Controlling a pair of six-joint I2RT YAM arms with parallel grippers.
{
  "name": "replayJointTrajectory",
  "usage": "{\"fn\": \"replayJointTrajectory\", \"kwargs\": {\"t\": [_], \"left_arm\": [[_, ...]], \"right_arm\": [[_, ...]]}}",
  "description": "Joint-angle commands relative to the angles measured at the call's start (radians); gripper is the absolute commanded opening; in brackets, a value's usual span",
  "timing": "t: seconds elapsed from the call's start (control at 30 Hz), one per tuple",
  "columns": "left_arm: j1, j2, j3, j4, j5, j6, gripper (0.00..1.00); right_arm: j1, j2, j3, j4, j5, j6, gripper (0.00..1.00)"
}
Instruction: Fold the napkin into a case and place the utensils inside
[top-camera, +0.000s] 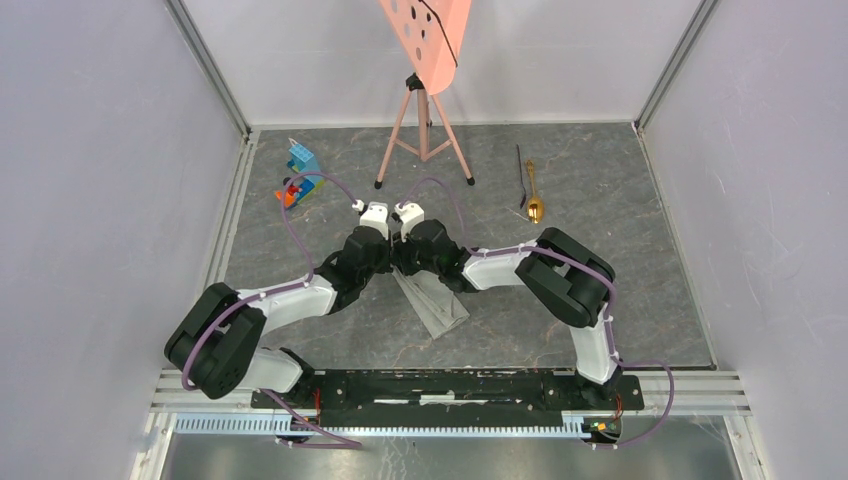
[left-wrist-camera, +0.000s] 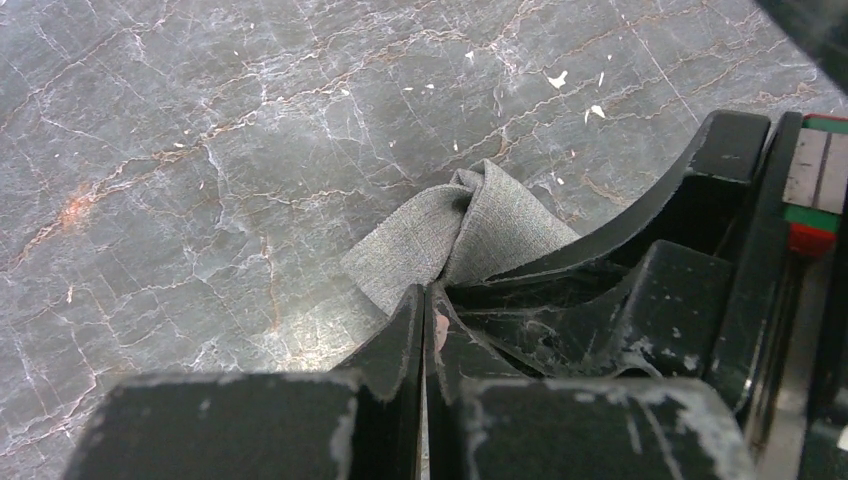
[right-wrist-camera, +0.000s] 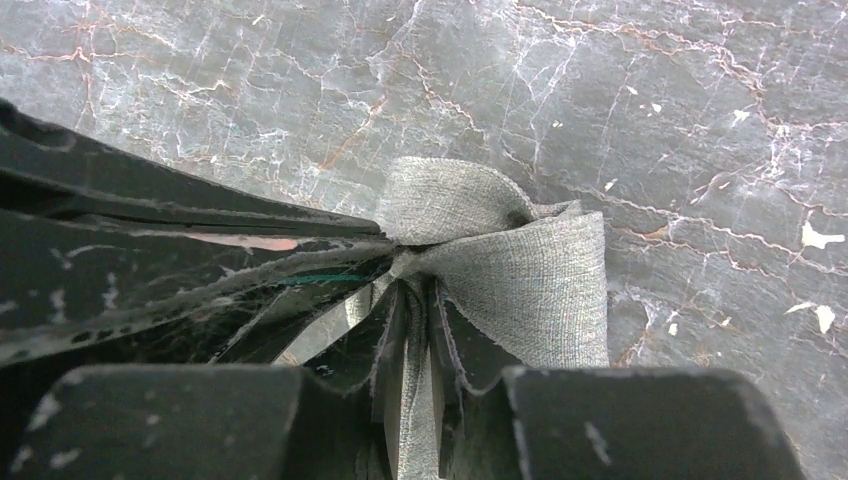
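Observation:
The light-grey napkin (top-camera: 437, 305) lies partly folded on the table in front of both arms, which meet over its far end. My left gripper (top-camera: 384, 264) is shut, with a bunched corner of the napkin (left-wrist-camera: 452, 232) at its tips (left-wrist-camera: 428, 292). My right gripper (top-camera: 408, 264) is shut on the napkin (right-wrist-camera: 520, 275), and cloth shows between its jaws (right-wrist-camera: 418, 290). The two grippers pinch the cloth right beside each other. The gold spoon (top-camera: 534, 203) and the thin black utensil (top-camera: 521, 178) lie side by side at the far right, apart from the napkin.
A pink perforated board (top-camera: 425, 35) on a tripod (top-camera: 424, 135) stands at the back centre. Blue and red toy blocks (top-camera: 298, 176) sit at the back left. Grey walls enclose the marble table (top-camera: 620, 290) on three sides.

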Motion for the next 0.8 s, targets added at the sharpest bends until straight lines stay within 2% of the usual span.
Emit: {"fn": "replayJointTrajectory", "kwargs": {"t": [0.0,0.1,0.3,0.5,0.6,0.7,0.77], "left_arm": [[0.007,-0.033,0.009,0.032,0.0,-0.06,0.02],[0.007,-0.036,0.01,0.033,0.003,-0.063,0.02],[0.009,-0.044,0.002,0.03,0.005,-0.068,0.02],[0.009,-0.043,-0.026,0.027,-0.005,-0.089,0.02],[0.017,-0.041,-0.018,0.013,-0.018,-0.082,0.02],[0.033,-0.04,-0.015,0.012,-0.012,-0.078,0.02],[0.038,-0.042,-0.014,0.011,-0.008,-0.078,0.02]], "right_arm": [[0.001,0.015,0.036,0.017,0.015,0.022,0.18],[-0.002,0.016,0.049,-0.007,0.007,0.063,0.04],[-0.027,0.017,0.022,0.065,-0.113,0.241,0.03],[-0.103,0.099,0.109,0.142,-0.21,0.324,0.1],[-0.103,0.082,0.048,0.152,-0.236,0.31,0.11],[-0.106,0.02,-0.04,0.168,-0.252,0.283,0.23],[-0.109,-0.003,-0.041,0.138,-0.273,0.247,0.28]]}}
